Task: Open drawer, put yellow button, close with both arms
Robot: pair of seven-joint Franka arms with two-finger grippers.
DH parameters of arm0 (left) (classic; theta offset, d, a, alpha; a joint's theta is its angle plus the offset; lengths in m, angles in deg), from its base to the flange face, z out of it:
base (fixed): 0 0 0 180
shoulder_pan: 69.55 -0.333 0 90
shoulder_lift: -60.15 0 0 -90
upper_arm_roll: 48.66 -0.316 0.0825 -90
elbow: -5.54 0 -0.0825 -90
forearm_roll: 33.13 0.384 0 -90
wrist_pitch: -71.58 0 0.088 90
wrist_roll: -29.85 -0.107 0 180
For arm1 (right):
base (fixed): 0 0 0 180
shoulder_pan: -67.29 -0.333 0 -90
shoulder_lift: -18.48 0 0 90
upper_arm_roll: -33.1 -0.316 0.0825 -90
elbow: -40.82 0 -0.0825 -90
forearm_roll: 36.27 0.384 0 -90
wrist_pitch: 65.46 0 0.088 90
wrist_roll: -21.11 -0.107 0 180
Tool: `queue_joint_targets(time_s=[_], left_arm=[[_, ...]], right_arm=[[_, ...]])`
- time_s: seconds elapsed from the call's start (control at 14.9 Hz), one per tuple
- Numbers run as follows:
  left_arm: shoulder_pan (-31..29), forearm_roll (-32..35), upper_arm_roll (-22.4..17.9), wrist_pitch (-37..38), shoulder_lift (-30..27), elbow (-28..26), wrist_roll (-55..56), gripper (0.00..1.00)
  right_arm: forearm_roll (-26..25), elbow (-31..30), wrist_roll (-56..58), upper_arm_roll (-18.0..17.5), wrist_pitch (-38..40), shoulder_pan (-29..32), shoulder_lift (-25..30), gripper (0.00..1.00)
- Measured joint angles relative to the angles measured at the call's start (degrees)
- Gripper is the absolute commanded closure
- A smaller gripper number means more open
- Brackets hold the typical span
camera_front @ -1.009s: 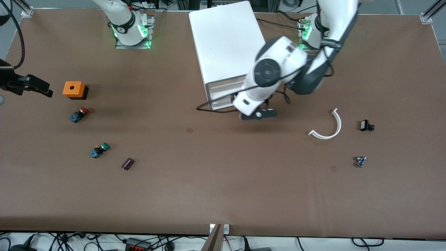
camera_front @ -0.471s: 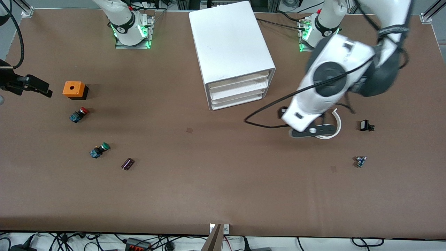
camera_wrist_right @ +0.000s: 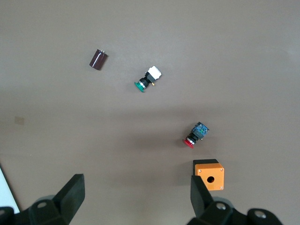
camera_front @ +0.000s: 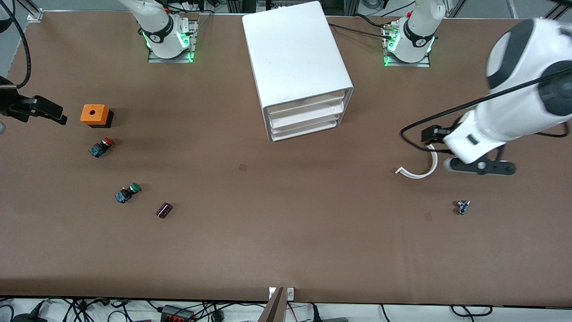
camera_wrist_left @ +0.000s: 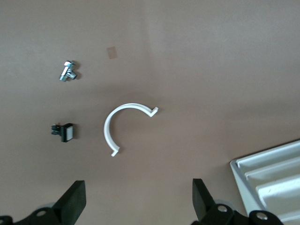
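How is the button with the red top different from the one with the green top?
The red button has a red cap; the green button has a green one. The red button lies beside the orange box; the green button lies nearer the front camera, beside a dark cylinder. Both are small, lie tipped over, and have blue bases.

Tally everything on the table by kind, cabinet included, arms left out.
Push-button switches: 2, the red-capped switch and the green-capped switch
Orange box: 1
Dark cylinder: 1
White curved strip: 1
Small black part: 1
Small metal part: 1
White cabinet: 1
Total: 8
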Motion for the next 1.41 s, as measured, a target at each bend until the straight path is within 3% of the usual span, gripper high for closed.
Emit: queue_joint_targets(time_s=[0.13, 0.27, 0.47, 0.61, 0.94, 1.41], left_arm=[[0.4, -3.0, -4.4, -0.8, -3.2, -2.6, -5.1, 0.00], [0.4, -4.8, -8.1, -7.0, -7.6, -8.9, -9.9, 0.00], [0.7, -5.3, -10.8, -16.4, -14.9, -20.6, -10.9, 0.00], [1.2, -5.3, -11.6, -20.1, -18.1, -24.6, -10.7, 0.00], [2.7, -5.4, -12.3, -20.5, -20.9, -26.7, -10.1, 0.00], [3.3, -5.4, -12.3, -16.2, -21.0, -25.2, -9.5, 0.00]], right_arm=[[0.0, 0.0, 0.0, 0.0, 0.2, 0.0, 0.0, 0.00], [0.0, 0.0, 0.0, 0.0, 0.9, 0.0, 0.1, 0.00], [0.0, 0.0, 0.0, -0.1, 1.1, 0.0, 0.2, 0.00], [0.0, 0.0, 0.0, -0.3, 1.2, 0.0, 0.2, 0.00], [0.0, 0.0, 0.0, -0.4, 1.2, 0.0, 0.2, 0.00], [0.0, -0.3, 0.0, -0.4, 1.0, -0.1, 0.2, 0.00]])
